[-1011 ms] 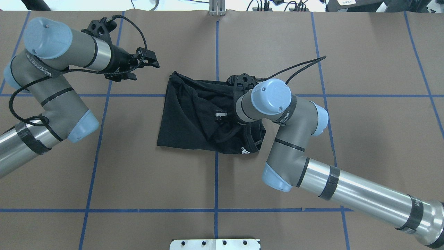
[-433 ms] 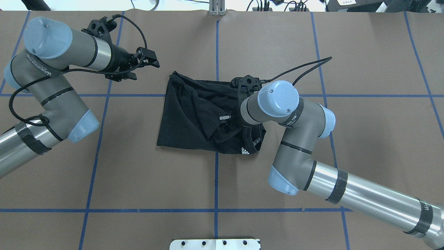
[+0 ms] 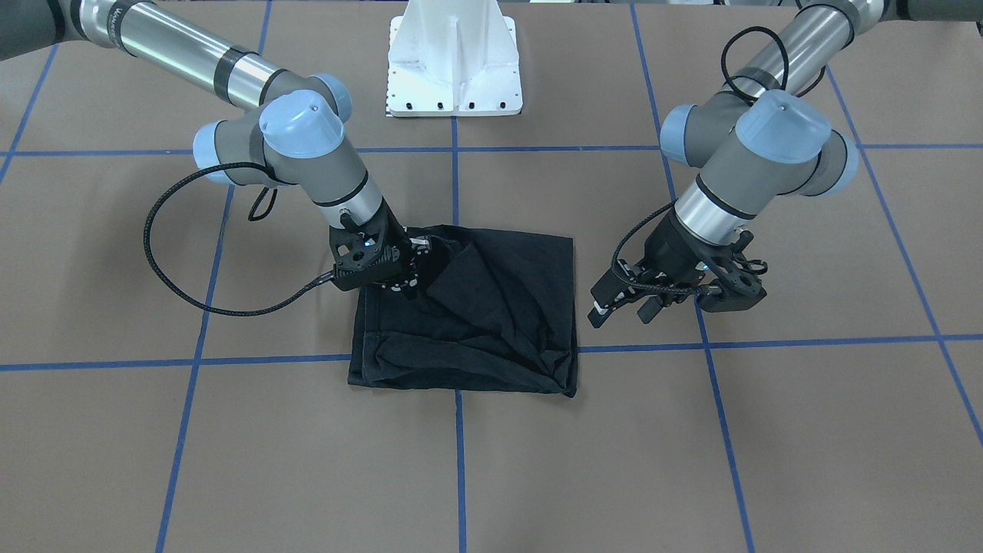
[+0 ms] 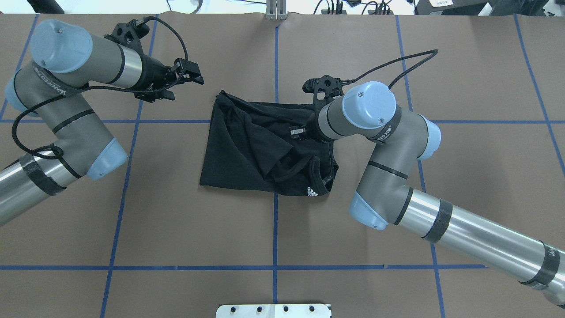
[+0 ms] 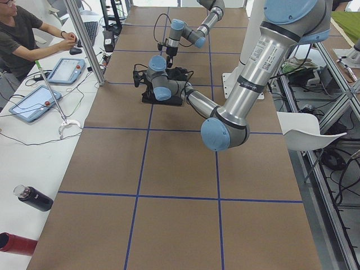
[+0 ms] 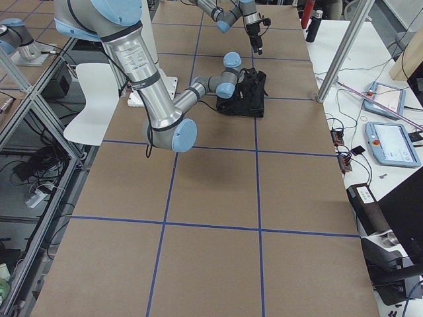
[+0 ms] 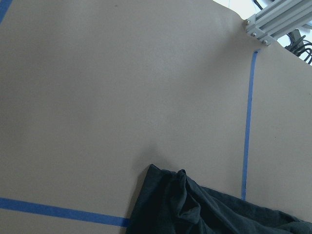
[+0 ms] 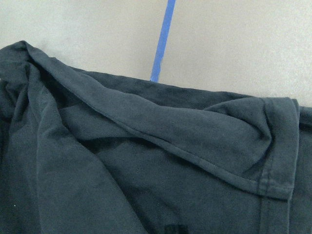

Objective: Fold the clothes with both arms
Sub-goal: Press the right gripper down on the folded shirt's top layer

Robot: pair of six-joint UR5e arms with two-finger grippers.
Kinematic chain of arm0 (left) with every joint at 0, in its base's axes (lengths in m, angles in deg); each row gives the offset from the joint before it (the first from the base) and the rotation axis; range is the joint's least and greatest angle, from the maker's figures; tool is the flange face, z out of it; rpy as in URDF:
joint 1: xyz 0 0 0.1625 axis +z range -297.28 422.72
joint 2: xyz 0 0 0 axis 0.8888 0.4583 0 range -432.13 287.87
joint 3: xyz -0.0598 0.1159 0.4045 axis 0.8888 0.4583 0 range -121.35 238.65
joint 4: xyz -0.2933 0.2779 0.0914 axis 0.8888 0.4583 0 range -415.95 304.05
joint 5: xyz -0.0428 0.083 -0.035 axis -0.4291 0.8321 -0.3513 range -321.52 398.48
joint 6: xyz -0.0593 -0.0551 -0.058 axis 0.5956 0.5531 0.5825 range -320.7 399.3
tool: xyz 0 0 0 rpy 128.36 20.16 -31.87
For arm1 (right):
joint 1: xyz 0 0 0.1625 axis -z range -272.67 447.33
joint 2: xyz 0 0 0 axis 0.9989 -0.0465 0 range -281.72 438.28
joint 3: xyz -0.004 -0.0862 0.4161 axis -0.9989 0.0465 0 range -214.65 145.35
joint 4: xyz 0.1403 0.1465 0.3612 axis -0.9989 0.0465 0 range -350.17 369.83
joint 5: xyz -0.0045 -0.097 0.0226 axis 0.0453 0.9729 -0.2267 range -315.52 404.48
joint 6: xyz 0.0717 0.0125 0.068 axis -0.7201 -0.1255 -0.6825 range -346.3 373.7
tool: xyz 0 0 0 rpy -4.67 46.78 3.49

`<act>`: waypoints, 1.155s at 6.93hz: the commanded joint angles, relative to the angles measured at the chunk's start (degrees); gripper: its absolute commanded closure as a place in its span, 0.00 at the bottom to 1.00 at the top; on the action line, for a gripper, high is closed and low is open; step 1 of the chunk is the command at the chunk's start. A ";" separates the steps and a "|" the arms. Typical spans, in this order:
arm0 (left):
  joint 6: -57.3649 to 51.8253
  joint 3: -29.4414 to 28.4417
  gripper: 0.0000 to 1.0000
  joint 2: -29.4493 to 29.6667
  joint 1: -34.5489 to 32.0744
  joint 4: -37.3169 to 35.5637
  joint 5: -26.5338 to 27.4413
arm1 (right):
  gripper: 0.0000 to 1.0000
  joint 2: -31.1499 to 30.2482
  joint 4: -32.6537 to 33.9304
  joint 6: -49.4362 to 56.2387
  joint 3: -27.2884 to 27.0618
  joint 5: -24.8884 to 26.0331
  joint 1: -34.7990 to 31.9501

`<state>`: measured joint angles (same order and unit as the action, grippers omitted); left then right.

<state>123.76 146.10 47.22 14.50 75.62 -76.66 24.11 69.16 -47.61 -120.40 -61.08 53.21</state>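
The black T-shirt (image 4: 247, 150) lies roughly folded into a rectangle at the table's centre, its white collar logo (image 4: 312, 191) at the near right corner. It also shows in the front view (image 3: 499, 322). My right gripper (image 4: 296, 131) hangs low over the shirt's far right part and is shut. It also shows in the front view (image 3: 413, 267). The right wrist view shows wrinkled cloth, a sleeve hem (image 8: 278, 146) and bare table with blue tape. My left gripper (image 4: 187, 81) is open and empty over bare table, beyond the shirt's far left corner (image 7: 161, 175). It also shows in the front view (image 3: 623, 309).
Brown paper with blue tape lines (image 4: 276, 229) covers the table. The white pedestal base (image 3: 455, 69) stands at the robot's side. An aluminium post (image 4: 276, 9) stands at the far edge. An operator (image 5: 25, 39), tablets and bottles are beside the table.
My right gripper has moved right and toward the far edge over the shirt, uncovering the collar area. The shirt's folds look unchanged. The left arm has barely moved.
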 commanded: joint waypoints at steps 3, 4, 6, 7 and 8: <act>0.00 0.00 0.00 -0.16 -0.03 0.00 -0.09 | 0.28 2.22 0.09 1.36 -0.38 1.41 3.97; 0.00 0.00 0.00 -0.16 -0.03 0.00 -0.09 | 0.26 2.31 0.18 1.98 -0.47 1.42 4.32; 0.00 0.00 0.00 -0.25 -0.03 -0.09 -0.09 | 0.26 1.96 0.18 2.42 -0.47 1.33 4.59; 0.09 0.00 0.00 -0.25 -0.03 -0.09 -0.09 | 0.29 1.88 0.27 2.42 -0.56 1.42 5.55; 0.09 0.09 0.00 -0.25 -0.03 -0.09 -0.09 | 0.36 2.14 0.18 2.34 -0.56 1.50 6.17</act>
<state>123.82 146.12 46.98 14.47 75.53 -76.75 26.10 69.37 -45.27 -120.93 -59.67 58.61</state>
